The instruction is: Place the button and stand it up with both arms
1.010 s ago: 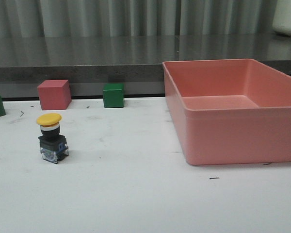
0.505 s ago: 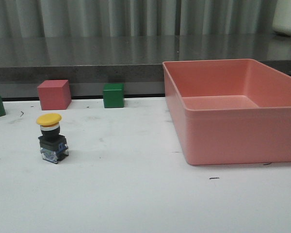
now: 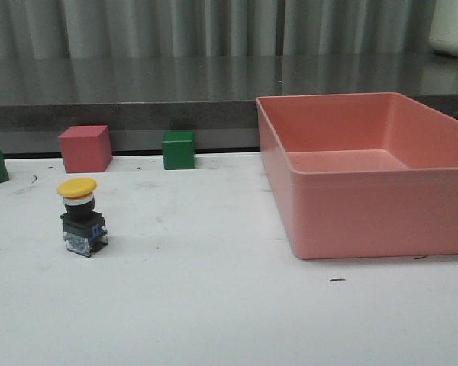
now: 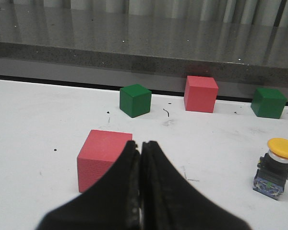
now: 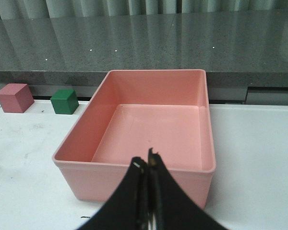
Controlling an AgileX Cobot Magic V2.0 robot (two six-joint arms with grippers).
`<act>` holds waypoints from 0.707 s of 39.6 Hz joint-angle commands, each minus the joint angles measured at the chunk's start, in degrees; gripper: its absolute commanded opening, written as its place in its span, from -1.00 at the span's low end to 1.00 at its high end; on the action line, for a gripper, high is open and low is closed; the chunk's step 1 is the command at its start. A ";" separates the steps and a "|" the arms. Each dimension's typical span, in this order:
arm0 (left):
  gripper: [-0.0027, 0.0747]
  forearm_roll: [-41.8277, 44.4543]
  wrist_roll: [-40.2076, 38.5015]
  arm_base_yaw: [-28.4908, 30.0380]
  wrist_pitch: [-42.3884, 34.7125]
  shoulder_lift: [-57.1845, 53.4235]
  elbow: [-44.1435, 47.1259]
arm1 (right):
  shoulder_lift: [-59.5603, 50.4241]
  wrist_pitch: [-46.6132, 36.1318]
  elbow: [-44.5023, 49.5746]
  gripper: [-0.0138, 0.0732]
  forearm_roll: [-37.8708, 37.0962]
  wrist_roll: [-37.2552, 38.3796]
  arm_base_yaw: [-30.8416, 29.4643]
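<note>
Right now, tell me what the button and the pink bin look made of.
Button: apparently plastic, with a smooth, matte yellow cap, black body and clear bluish base that light passes through. Pink bin: looks like moulded plastic, with thin even walls, rounded corners and a faint satin sheen.

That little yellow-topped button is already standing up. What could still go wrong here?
1. The button stands on a small base with a wide cap, so a sideways nudge could probably topple it.
2. The left gripper is shut on the near side of a pink cube; reaching toward the button might push that cube along.
</note>
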 commanded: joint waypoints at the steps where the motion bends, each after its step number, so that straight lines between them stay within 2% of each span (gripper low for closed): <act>1: -0.98 -0.43 -0.62 0.12 -4.91 -1.45 0.40 | 0.63 -4.84 -1.45 -0.85 -1.03 -0.40 -0.43; 9: -0.98 -0.43 -0.62 0.12 -4.91 -1.45 0.40 | 0.46 -7.93 1.16 -0.85 -2.75 -2.31 -0.76; 16: -0.98 -0.43 -0.62 0.12 -4.91 -1.45 0.40 | -1.78 -17.09 9.63 -0.85 5.25 -10.83 -4.96; 23: -0.98 -0.43 -0.62 0.12 -4.91 -1.45 0.40 | -8.09 -19.39 17.24 -0.85 10.39 -11.49 -10.74; 28: -0.98 -0.43 -0.62 0.12 -4.91 -1.45 0.40 | -12.62 -19.29 22.19 -0.85 10.87 -11.56 -11.29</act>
